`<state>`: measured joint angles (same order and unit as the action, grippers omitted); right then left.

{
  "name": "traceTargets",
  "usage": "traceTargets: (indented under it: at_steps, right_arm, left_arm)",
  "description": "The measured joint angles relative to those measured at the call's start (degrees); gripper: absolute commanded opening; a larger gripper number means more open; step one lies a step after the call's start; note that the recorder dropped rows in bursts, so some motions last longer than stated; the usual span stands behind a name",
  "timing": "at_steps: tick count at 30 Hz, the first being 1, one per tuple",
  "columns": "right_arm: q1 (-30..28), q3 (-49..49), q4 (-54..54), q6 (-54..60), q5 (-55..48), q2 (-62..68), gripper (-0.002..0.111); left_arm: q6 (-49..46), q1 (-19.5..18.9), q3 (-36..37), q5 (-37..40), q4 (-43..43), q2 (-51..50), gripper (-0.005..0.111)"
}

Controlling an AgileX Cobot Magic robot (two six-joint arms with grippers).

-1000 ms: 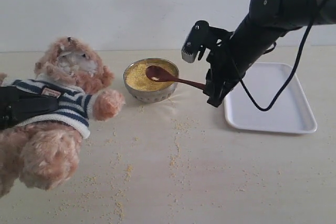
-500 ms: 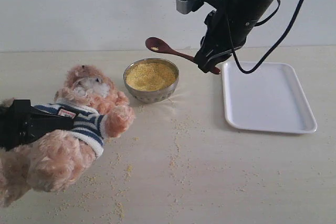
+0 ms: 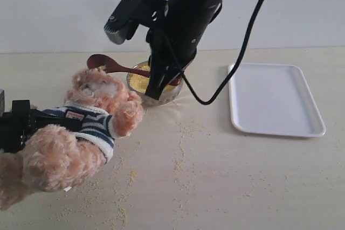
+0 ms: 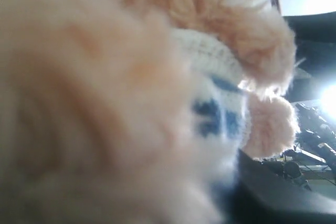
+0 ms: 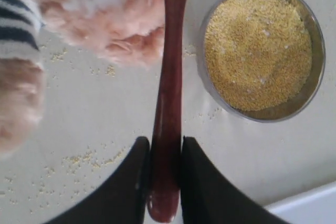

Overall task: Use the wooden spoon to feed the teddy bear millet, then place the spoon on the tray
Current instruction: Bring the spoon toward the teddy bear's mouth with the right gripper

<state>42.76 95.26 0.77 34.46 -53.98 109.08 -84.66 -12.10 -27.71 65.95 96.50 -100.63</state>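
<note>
The teddy bear (image 3: 81,127) lies tilted at the left, its head toward the metal bowl. My left gripper (image 3: 40,121) is shut on its striped torso. In the left wrist view, blurred fur (image 4: 105,93) fills the frame beside one dark finger (image 4: 273,195). My right gripper (image 3: 156,85) (image 5: 165,166) is shut on the end of the wooden spoon's handle (image 5: 168,93). The spoon's bowl (image 3: 98,61) hovers just above the bear's face (image 3: 99,84). What it carries is not visible. Millet (image 5: 257,51) (image 3: 139,82) heaps in the metal bowl. The white tray (image 3: 275,100) lies at the right.
The metal bowl (image 3: 168,95) (image 5: 315,77) stands under my right arm, beside the bear's raised paw (image 3: 129,114). Loose millet specks (image 3: 129,176) are scattered over the table in front. A corner of the tray (image 5: 315,203) shows in the right wrist view.
My right arm has swung left, carrying the spoon from over the bowl to above the bear's face. My left gripper has shifted the bear right, toward the bowl.
</note>
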Motion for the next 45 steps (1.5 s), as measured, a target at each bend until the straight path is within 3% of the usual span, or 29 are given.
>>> traceTargets:
  at_steps: [7, 20, 31, 45]
  right_arm:
    - [6.36, 0.0, -10.44, -6.2, 0.52, 0.0, 0.0]
    - [6.49, 0.0, -13.92, -8.13, -0.47, -2.35, 0.0]
    - [6.61, 0.0, -15.91, -7.06, -2.54, -3.47, 0.0]
    - [14.12, -6.44, -37.1, -15.03, 0.13, -3.57, 0.0]
  left_arm:
    - [0.0, 0.0, 0.0, 0.08, 0.36, 0.0, 0.005]
    - [-1.95, 0.0, -0.2, -4.15, 1.86, -0.31, 0.005]
    - [-1.85, 0.0, -2.14, -0.66, 1.4, -0.36, 0.005]
    - [-1.85, 0.0, -2.14, -0.31, 1.06, -0.36, 0.005]
